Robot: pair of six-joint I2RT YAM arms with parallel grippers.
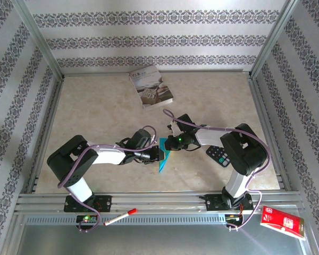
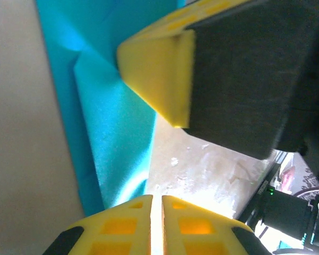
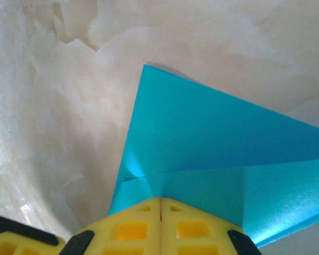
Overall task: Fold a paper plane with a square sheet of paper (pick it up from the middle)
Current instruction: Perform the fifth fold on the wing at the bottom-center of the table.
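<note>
Sheet of teal paper (image 1: 164, 158), folded, clamped between right fingers (image 3: 135, 228)

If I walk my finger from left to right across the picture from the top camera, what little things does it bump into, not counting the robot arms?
red marker → teal paper → black remote → red packet

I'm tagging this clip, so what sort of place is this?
Probably a lab robot cell: aluminium frame around the tabletop, wallpaper-printed panels as walls, left arm and right arm bolted at its edge.
</note>
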